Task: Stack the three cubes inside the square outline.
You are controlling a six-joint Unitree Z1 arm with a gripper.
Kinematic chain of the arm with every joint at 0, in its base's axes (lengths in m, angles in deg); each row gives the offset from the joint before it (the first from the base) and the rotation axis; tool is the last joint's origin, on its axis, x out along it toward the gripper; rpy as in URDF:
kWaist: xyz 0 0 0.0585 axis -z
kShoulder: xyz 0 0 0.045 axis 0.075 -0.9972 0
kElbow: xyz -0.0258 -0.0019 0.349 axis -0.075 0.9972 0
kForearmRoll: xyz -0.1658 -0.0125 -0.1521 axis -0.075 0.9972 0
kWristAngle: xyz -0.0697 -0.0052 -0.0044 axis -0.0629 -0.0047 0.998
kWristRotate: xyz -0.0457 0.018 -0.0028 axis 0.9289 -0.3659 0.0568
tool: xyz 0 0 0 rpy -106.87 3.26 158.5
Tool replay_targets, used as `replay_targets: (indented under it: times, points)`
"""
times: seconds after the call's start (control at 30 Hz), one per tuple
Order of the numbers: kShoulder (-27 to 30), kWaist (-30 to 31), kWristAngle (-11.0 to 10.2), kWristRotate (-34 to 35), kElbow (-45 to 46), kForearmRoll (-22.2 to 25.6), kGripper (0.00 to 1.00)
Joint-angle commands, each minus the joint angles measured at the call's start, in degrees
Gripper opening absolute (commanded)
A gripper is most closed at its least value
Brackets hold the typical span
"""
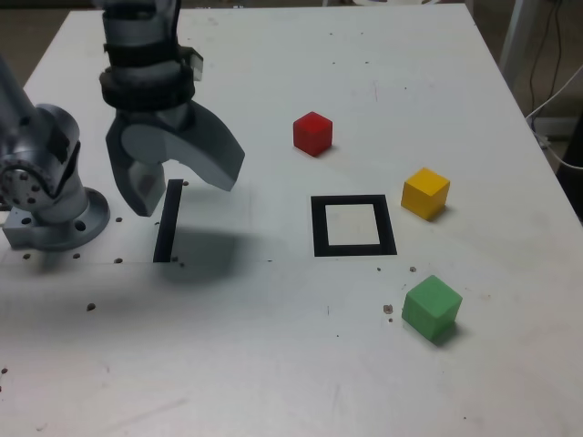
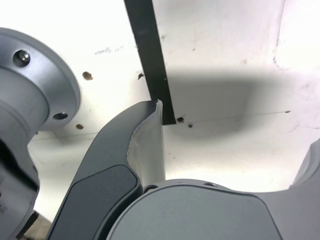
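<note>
Exterior view: the gripper (image 1: 182,187) hangs above the table (image 1: 273,364) toward the exterior view's left, over a straight black tape strip (image 1: 168,221), its grey jaws spread apart with nothing between them. The arm above it is cut off by the frame's top edge, and the arm's base (image 1: 46,196) is cropped at the left edge. The gripper's shadow hides part of the table just right of the strip. The square outline (image 1: 353,226) lies near the middle of the table, its white centre bare. Three cubes stand apart from one another and outside the outline: the red cube (image 1: 312,133) beyond it, the yellow cube (image 1: 425,192) just beside its right edge, the green cube (image 1: 432,307) nearer the camera and to the right. No cube touches the outline or another cube. Small dark specks and screw holes dot the table. No writing or label can be read.

Wrist view: the gripper (image 2: 235,145) fills the foreground; one finger (image 2: 145,150) is fully seen, while the other is cut off at the frame's edge, so only a sliver shows. The wide gap between them shows bare table (image 2: 225,40) in shadow. The strip (image 2: 150,55) runs to the finger's tip, its near end partly hidden behind it. The base (image 2: 35,95) is cropped at one side. No cube and no outline appears here.
</note>
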Motion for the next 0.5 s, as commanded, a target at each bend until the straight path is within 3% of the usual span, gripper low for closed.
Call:
replay_targets:
  times: [0.0, 0.07, 0.13, 0.2, 0.37, 0.47]
  points:
    - [0.86, -0.51, 2.00, -0.57, -0.79, 0.76, 1.00]
    - [1.30, -0.96, 4.53, -1.10, -0.94, 0.50, 1.00]
    - [1.28, -1.03, 5.50, -1.07, -0.58, -0.86, 1.00]
    - [0.99, -1.04, 4.66, -0.94, -0.15, -2.31, 1.00]
    - [0.38, -1.04, 0.18, -0.97, 0.47, -3.27, 1.00]
    - [0.36, -1.04, -0.73, -1.04, 0.52, -3.30, 1.00]
